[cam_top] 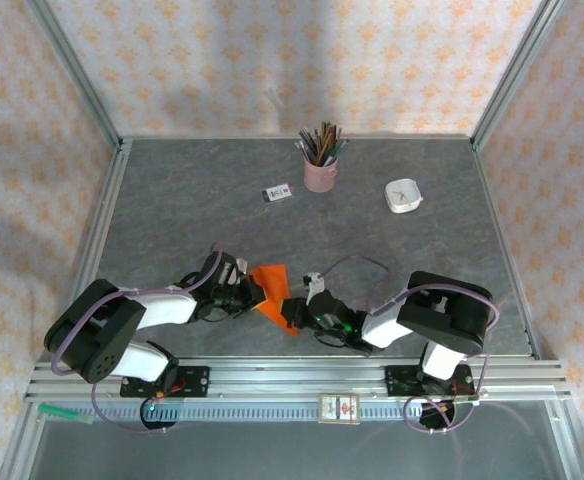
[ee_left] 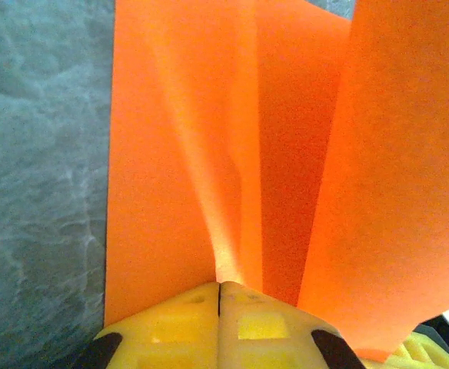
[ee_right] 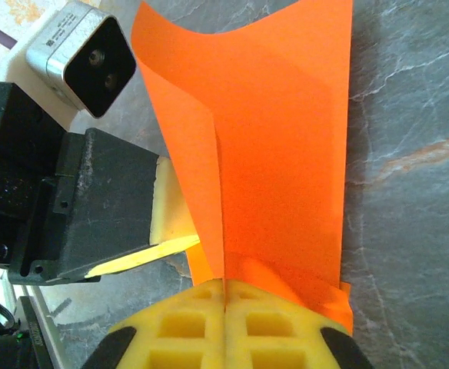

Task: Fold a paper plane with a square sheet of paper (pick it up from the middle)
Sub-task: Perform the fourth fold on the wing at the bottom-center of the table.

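The square sheet of paper (cam_top: 272, 287) is bright orange and folded into long layered flaps. It is held up off the grey table (cam_top: 172, 210) between my two grippers, near the front middle. My left gripper (cam_top: 255, 292) is shut on one end of the paper (ee_left: 201, 154), with the crease running straight out from its closed yellow tips (ee_left: 221, 286). From the other side, my right gripper (cam_top: 294, 306) pinches the opposite end (ee_right: 286, 154), jaws closed together (ee_right: 224, 283). The left gripper's yellow finger (ee_right: 171, 211) shows against the paper. I cannot tell whether the folds make the paper plane's dart shape.
A pink pencil cup (cam_top: 320, 172) stands at the back middle, with a small white printed card (cam_top: 277, 193) to its left and a small white box (cam_top: 404, 196) to its right. Metal frame rails (cam_top: 102, 230) edge the table on both sides.
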Controlling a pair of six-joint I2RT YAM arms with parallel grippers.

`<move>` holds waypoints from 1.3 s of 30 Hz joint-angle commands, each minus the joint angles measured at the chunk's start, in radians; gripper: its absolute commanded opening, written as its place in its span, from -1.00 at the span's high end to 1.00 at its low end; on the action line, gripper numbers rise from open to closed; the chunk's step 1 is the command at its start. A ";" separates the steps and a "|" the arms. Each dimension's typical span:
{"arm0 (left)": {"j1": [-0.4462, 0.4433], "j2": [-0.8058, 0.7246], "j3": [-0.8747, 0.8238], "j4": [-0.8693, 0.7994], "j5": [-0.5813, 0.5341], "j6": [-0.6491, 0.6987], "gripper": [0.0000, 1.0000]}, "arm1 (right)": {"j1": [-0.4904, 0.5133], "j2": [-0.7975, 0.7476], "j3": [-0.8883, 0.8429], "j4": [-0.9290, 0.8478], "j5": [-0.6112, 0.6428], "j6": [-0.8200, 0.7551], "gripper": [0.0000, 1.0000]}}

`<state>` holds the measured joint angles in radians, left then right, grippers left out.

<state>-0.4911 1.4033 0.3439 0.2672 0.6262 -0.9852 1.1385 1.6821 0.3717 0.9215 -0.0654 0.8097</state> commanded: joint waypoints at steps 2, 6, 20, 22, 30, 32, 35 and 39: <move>-0.006 0.025 -0.022 -0.054 -0.069 0.026 1.00 | -0.004 0.010 -0.033 0.048 0.030 0.050 1.00; -0.006 0.025 -0.022 -0.054 -0.069 0.026 1.00 | -0.006 0.014 -0.047 0.066 0.038 0.076 1.00; -0.005 0.029 -0.019 -0.053 -0.069 0.023 1.00 | -0.006 0.060 -0.059 0.127 0.043 0.151 1.00; -0.005 0.029 -0.017 -0.052 -0.068 0.022 1.00 | -0.003 0.055 -0.044 0.094 0.048 0.140 1.00; -0.006 0.003 0.002 -0.067 -0.059 0.013 1.00 | 0.009 0.000 0.045 -0.148 0.096 0.036 0.98; -0.006 -0.015 0.018 -0.084 -0.060 0.014 1.00 | 0.010 -0.013 0.074 -0.213 0.104 -0.018 0.98; -0.006 -0.043 0.042 -0.104 -0.063 0.009 0.96 | 0.010 -0.035 0.112 -0.300 0.114 -0.103 0.99; -0.006 -0.075 0.066 -0.132 -0.069 0.009 0.86 | 0.011 -0.059 0.155 -0.394 0.112 -0.216 1.00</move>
<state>-0.4911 1.3598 0.3756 0.1875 0.5892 -0.9859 1.1446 1.6527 0.4953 0.6537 0.0067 0.7155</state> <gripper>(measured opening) 0.070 0.043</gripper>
